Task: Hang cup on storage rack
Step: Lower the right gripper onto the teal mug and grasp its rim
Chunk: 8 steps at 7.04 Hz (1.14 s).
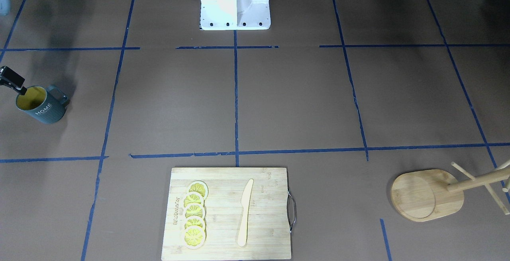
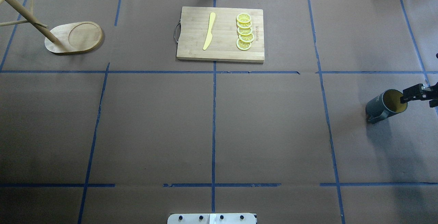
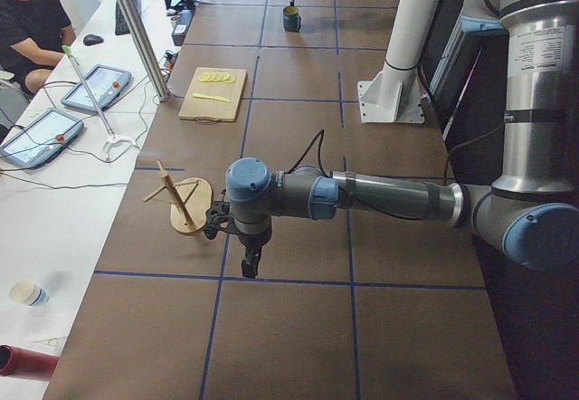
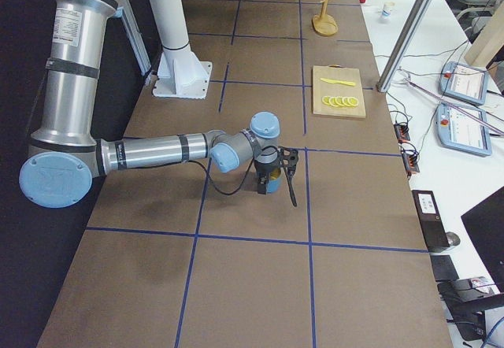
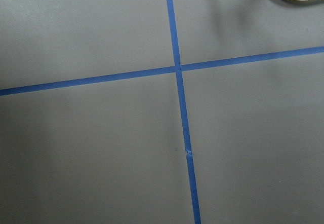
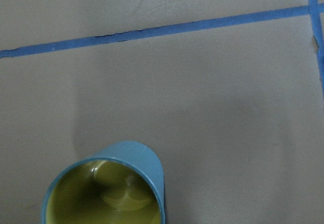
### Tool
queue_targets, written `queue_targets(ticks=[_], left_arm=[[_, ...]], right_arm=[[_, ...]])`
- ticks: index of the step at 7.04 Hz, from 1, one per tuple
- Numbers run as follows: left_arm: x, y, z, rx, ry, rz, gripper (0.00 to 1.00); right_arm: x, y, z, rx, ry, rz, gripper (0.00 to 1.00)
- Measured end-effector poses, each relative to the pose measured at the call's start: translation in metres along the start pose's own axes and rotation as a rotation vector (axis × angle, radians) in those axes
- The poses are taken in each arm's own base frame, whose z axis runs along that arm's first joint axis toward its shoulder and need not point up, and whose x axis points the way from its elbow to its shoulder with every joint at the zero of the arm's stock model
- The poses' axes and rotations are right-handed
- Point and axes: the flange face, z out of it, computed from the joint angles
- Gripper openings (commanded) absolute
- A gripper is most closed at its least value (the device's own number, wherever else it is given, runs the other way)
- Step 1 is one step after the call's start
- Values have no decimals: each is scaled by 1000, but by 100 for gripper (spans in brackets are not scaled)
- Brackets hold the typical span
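Step in hand: picking up the cup; hanging it has not begun.
Cup [image 1: 42, 107]: stands upright on the surface [image 1: 279, 105] at the robot's far right, yellow inside facing up and handle turned towards the middle of the surface.
Right gripper [image 2: 409, 97]: at the cup's rim on the side away from the handle. One dark finger reaches the lip, but the gripper is wide open, not yet pinching the wall.
Left gripper [image 3: 251, 260]: hangs above bare surface near the rack; its opening cannot be told.
Rack [image 2: 73, 37]: stands at the far left corner, well apart from the cup.
Next move: probably a firm pinch on the wall, then a lift and a long carry across, or a hand-over. The handle loop must slip over an angled peg.
Writing: white "HOME" on the cup. A burnt-in brand runs along the cutting board [image 1: 263, 185] edge, too small to read.
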Motion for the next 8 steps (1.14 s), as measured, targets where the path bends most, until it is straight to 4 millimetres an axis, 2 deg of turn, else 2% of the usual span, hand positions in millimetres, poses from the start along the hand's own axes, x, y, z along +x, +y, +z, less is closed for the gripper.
queue_targets(ticks=[3,5,6,7,8], left_arm=[[2,0,-2,5,-1,3,100],[2,0,-3,5,-1,4,100],[2,0,-3,5,-1,4,100],[2,0,-3,5,-1,4,100],[2,0,-3,5,0,3,100]], right_arm=[[-8,-11,9,-6,0,-2,100],[-13,-6,25,-38,9,-16,99],[-15,-2,35,-58,16,-25,48],[-17,0,40,-67,19,-25,4],[-22,-2,41,-68,15,-18,0]])
